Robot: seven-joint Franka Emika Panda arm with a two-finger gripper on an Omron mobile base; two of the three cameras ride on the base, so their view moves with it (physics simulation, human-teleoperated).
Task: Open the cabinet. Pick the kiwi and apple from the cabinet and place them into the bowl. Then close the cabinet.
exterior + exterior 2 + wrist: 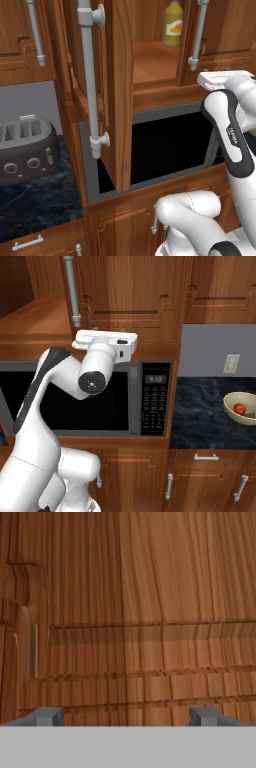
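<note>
One apple (pixel 240 408) lies in the bowl (pixel 231 402) at 3 o'clock on the desk (pixel 200 416); cabinet (pixel 122 95) door open; claw (pixel 128 716) spread wide, empty, facing wood.

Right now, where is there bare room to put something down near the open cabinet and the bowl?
Inside the cabinet, the shelf in front of the yellow bottle is bare wood. The dark counter between the microwave and the bowl is bare. The bowl already holds the apple. Left of the open door, the toaster crowds that counter.
</note>
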